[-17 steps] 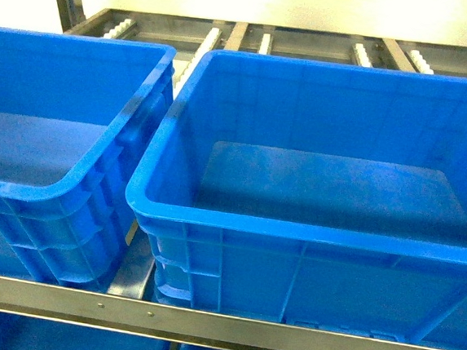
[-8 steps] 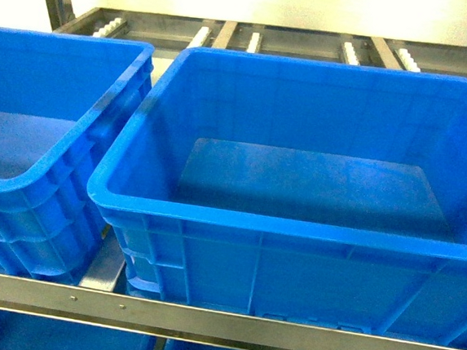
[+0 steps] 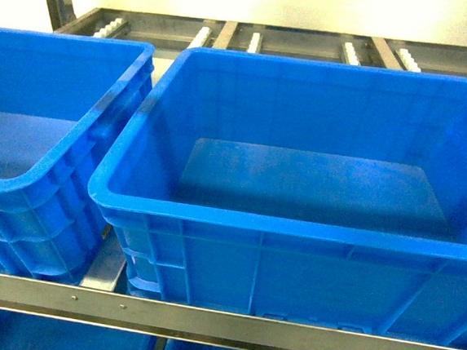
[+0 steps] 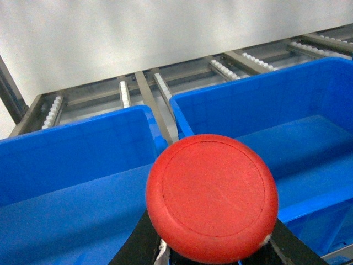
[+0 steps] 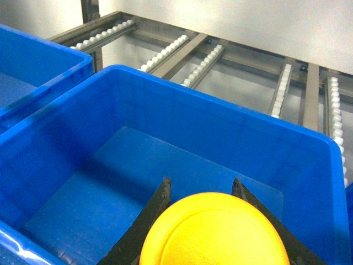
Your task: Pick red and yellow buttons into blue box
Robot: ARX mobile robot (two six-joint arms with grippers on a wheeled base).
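Observation:
The red button (image 4: pixel 212 199) fills the lower middle of the left wrist view, and my left gripper (image 4: pixel 212 243) is shut on it; its black body is hidden under the cap. It hangs over the gap between two blue crates. My right gripper (image 5: pixel 201 185) is shut on the yellow button (image 5: pixel 215 234), held above the floor of the blue box (image 5: pixel 209 99). In the head view the blue box (image 3: pixel 254 219) stands in the middle with nothing inside. Neither gripper shows there.
A second blue crate (image 3: pixel 20 182) stands close to the left of the box. Both rest on a metal roller rack (image 3: pixel 254 37) with a steel front rail (image 3: pixel 205 316). More blue crates sit on the shelf below (image 3: pixel 56 335).
The head view slid so both crates moved left in the frame between one second and half a second ago. Since then the view has stayed almost still.

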